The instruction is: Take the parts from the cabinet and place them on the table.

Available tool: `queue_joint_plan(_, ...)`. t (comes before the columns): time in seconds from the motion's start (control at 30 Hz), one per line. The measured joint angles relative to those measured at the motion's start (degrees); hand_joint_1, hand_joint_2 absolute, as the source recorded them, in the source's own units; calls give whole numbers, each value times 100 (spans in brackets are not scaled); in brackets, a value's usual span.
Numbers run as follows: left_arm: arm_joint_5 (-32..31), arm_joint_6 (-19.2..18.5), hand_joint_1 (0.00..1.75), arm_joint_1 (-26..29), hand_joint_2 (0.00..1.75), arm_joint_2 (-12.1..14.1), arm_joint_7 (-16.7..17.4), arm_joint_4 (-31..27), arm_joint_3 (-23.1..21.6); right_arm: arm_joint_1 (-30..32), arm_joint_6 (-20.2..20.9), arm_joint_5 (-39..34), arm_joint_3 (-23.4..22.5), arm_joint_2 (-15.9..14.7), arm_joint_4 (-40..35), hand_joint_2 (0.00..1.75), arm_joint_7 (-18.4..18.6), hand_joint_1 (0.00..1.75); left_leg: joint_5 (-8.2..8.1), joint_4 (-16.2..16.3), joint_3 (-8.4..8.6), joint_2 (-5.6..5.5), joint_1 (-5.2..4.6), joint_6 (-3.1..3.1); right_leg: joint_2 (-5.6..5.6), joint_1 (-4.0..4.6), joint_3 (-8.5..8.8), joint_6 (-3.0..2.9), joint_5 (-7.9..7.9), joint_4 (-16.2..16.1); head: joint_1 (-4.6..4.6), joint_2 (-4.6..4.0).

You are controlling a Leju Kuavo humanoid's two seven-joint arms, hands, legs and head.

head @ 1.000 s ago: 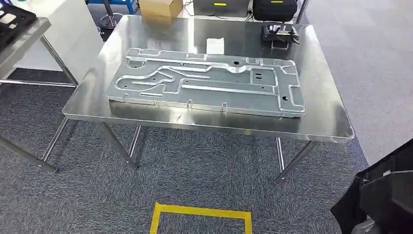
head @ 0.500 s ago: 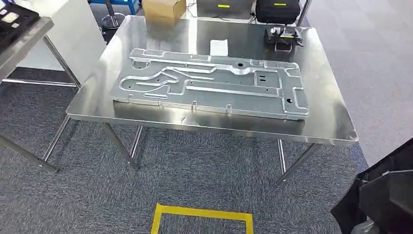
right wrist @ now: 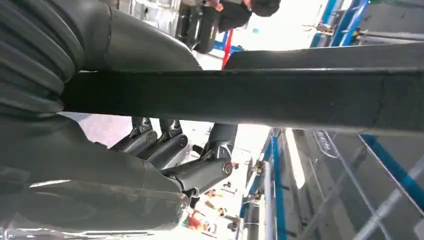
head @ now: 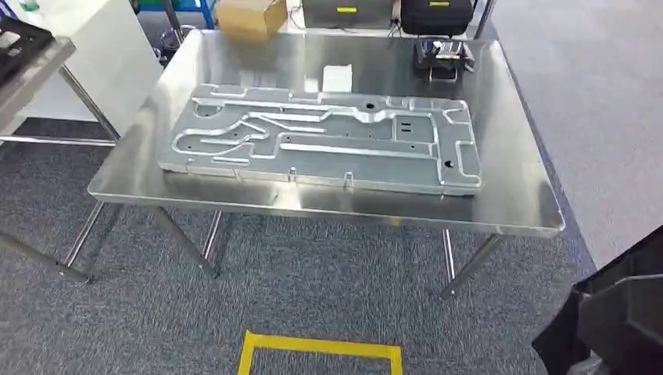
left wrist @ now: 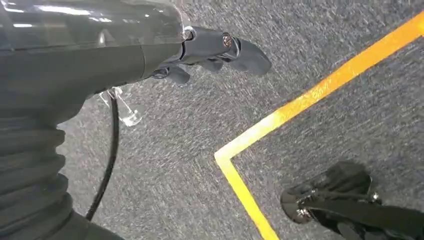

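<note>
Grey carpet (head: 313, 273) ran under a steel worktop (head: 516, 199) ahead of us, with a yellow tape mark (head: 320, 348) on the floor at our six o'clock. We carried a black tray-like part (head: 618, 320) at our four o'clock; in the right wrist view its dark edge crossed just above our right hand (right wrist: 170, 155), whose fingers (right wrist: 200, 172) curled up under that edge, holding the part. Our left hand (left wrist: 210, 52) hung over the carpet, fingers loosely curled with nothing in them. We judged ourselves in the carrying step, with the worktop not yet within reach; the next move called for closing in and setting the part down flat. A large machined metal plate (head: 320, 141) took up most of the middle of the worktop, so free room lay mainly along the far edge and toward two o'clock. A small black device (head: 442, 55) sat at one o'clock, a white card (head: 337, 78) at twelve, a cardboard box (head: 250, 17) beyond.
</note>
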Motion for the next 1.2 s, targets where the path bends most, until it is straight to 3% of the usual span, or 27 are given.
queue_joint_plan(0.03,0,2,0,-10,175,-2,-2,-2,0,-2,0,2,2,0,0,175,0,175,-59,197,-51,-12,3,-1,-23,7,61,-43,-21,-20,-13,-2)
queue_joint_plan(0.07,0,4,0,-19,175,-2,-2,-2,0,-4,0,2,2,0,0,175,0,175,-246,531,-224,-13,3,-9,-27,22,82,-83,-45,-24,-46,0)
queue_joint_plan(0.13,2,9,0,-7,175,0,0,-2,0,-2,0,2,0,0,0,175,2,175,-691,1386,-730,-15,-6,-33,-23,64,99,-146,-85,-14,-50,-2)
queue_joint_plan(0.17,2,13,0,2,175,0,0,-2,0,-3,0,0,2,0,2,175,2,175,-776,1688,-944,-16,-12,-32,-12,90,110,-168,-100,-11,-53,0)
queue_joint_plan(0.2,2,15,0,6,175,0,0,-2,0,-3,0,0,0,0,2,175,2,175,-696,1719,-1030,-16,-16,-7,-2,116,134,-183,-118,-9,-48,-2)
queue_joint_plan(0.27,2,15,0,8,175,0,0,-2,0,-2,0,2,2,0,2,175,4,175,-174,1092,-852,-17,-40,64,17,161,217,-192,-170,-9,-51,-2)
queue_joint_plan(0.3,2,15,0,10,175,0,0,-2,0,-2,0,2,2,0,2,175,4,175,185,560,-656,-22,-70,126,17,180,276,-193,-202,-11,-50,-2)
queue_joint_plan(0.33,2,15,0,14,175,17,2,-2,0,-2,0,2,2,0,2,175,7,175,346,196,-520,-22,-116,213,15,183,309,-188,-233,-18,-42,-2)
queue_joint_plan(0.37,2,11,0,8,175,22,9,-2,0,0,0,5,2,0,4,175,7,175,122,195,-562,-14,-143,237,17,193,323,-168,-241,-5,2,-2)
queue_joint_plan(0.4,2,11,0,12,175,22,7,-2,0,-3,0,7,-2,0,4,175,7,175,93,141,-532,-31,-157,241,25,184,283,-127,-262,2,-31,0)
queue_joint_plan(0.43,2,11,0,15,175,30,13,-2,-2,7,0,7,0,0,4,175,24,175,236,112,-532,-28,-162,265,24,179,295,-90,-285,-7,-16,-2)
queue_joint_plan(0.47,2,11,0,37,175,50,11,-2,-2,11,0,7,-4,0,4,175,24,175,247,107,-519,-34,-166,275,24,179,323,-76,-285,-34,-22,-2)
queue_joint_plan(0.5,2,11,0,31,175,42,11,-2,-4,7,0,9,-4,0,-4,175,24,175,293,0,-459,-36,-99,313,20,223,355,-29,-309,-36,-22,0)
queue_joint_plan(0.53,2,11,0,27,175,39,9,-2,-4,16,0,9,-4,0,-4,175,26,175,336,-73,-408,-24,-85,311,16,189,352,9,-359,51,-13,-2)
queue_joint_plan(0.57,2,4,0,23,175,39,7,-2,-4,12,0,11,-4,0,-4,175,24,175,344,-107,-385,-20,-81,349,11,169,199,58,-539,318,20,0)
queue_joint_plan(0.63,0,-7,0,16,175,31,7,-2,-7,13,0,11,-4,0,0,175,31,175,327,-106,-386,-19,-81,358,11,108,-289,130,-932,1169,15,0)
queue_joint_plan(0.67,0,-7,0,17,175,24,7,-2,-7,14,0,11,-4,0,2,175,39,175,307,-105,-379,-17,-81,356,11,78,-531,165,-1031,1556,9,0)
queue_joint_plan(0.7,0,-7,0,17,175,24,7,-2,-7,14,0,13,-4,0,4,175,42,175,290,-102,-364,-16,-78,344,8,50,-664,195,-977,1704,13,-2)
queue_joint_plan(0.73,0,-7,0,18,175,24,7,-2,-7,14,0,15,-4,0,4,175,44,175,268,-102,-335,-19,-71,328,4,20,-657,223,-788,1586,13,0)
queue_joint_plan(0.83,0,-4,0,21,175,15,4,-2,-9,13,0,26,-4,0,4,175,57,175,148,-79,-207,-31,-39,231,-29,-47,-101,274,94,248,15,0)
queue_joint_plan(0.87,0,-4,0,18,175,15,4,-2,-9,5,0,26,-4,0,13,175,61,175,103,-49,-197,-29,-71,181,-28,-7,-40,244,-24,115,22,-2)
queue_joint_plan(0.9,-4,-7,0,12,175,15,4,-2,-9,8,0,33,-2,0,11,175,68,175,76,-41,-203,-34,-77,146,-14,8,-23,148,-33,73,11,0)
queue_joint_plan(0.97,-7,-7,0,10,175,15,2,-2,-9,21,0,33,-4,-2,18,175,92,175,72,-87,-175,-18,-61,85,-7,34,-30,60,-55,70,-11,0)
queue_joint_plan(1.03,-7,-7,0,-3,175,15,2,-2,-9,22,0,42,-4,-2,18,175,92,175,8,-46,-108,-11,-32,24,-6,-5,38,-42,-28,-18,-15,-2)
queue_joint_plan(1.1,-7,-11,0,-12,175,13,-7,-4,-9,21,0,50,0,0,18,175,96,175,-328,543,-395,-20,-31,7,-25,-1,81,-103,-51,-43,-61,-2)
queue_joint_plan(1.17,-7,-17,0,6,175,13,-2,-2,-11,26,0,68,2,0,20,175,114,175,-692,1475,-903,-21,-32,-13,-25,28,102,-149,-83,-41,-61,-2)
queue_joint_plan(1.2,-7,-24,0,13,175,13,0,-4,-11,26,0,75,2,0,20,175,114,175,-720,1742,-1081,-21,-32,-18,-20,42,116,-158,-100,-36,-63,-2)
